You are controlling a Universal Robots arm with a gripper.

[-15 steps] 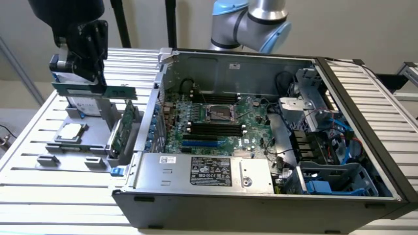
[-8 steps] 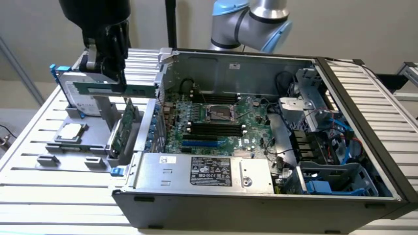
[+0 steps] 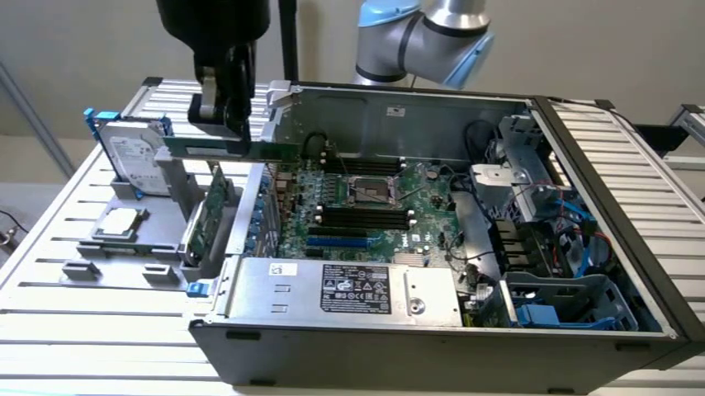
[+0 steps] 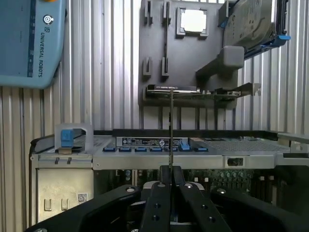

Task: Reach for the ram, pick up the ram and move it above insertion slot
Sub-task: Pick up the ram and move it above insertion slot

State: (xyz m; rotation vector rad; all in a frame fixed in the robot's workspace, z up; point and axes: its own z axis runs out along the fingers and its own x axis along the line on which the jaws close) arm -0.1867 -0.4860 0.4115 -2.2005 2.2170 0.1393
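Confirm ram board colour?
Green; the ram, clamped in the end effector, shows best in the exterior view.

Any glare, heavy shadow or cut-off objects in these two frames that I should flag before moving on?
Exterior view: bright glare on the ribbed table at bottom; the case front is dark. The gripper holding the ram is nearly silhouetted. Wrist view: daylight washes out the processor; the gripper is dark in front, the ram a thin edge-on line.
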